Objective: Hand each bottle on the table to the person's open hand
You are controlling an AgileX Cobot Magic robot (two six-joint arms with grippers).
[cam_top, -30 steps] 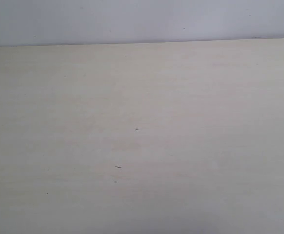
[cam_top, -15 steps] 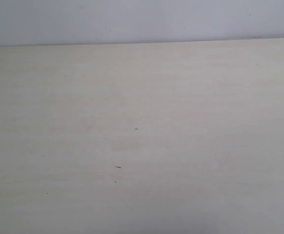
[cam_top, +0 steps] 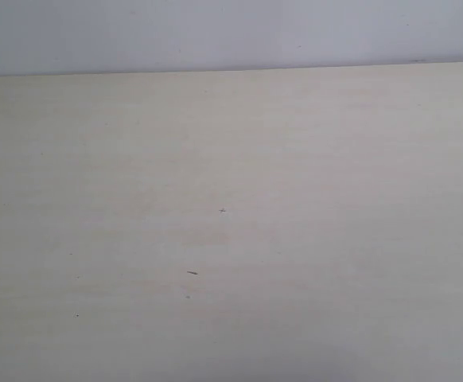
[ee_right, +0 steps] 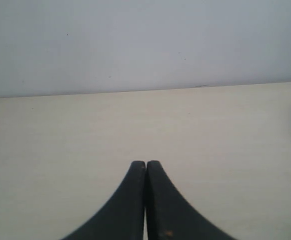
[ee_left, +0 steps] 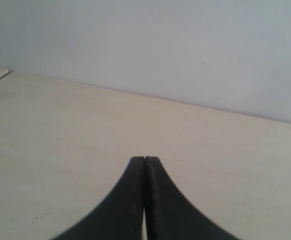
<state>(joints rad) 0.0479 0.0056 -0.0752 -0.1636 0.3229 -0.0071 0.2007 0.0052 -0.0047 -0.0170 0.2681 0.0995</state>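
Showing 0 bottles and no open hand in any view, the tabletop (cam_top: 311, 199) lies bare while the left fingers (ee_left: 128, 200) and right fingers (ee_right: 128, 200) are both pressed together on nothing, so the handovers seem either finished or unstarted.

Exterior view above table (cam_top: 311, 175); wrist views low, facing wall (ee_left: 185, 50)

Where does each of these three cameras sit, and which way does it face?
Exterior: off the arms, looking down across the table to the wall; no robot parts.
Left wrist: on that arm, facing past the shut left gripper toward the wall.
Right wrist: likewise, past the shut right gripper.
Shared: table and wall.
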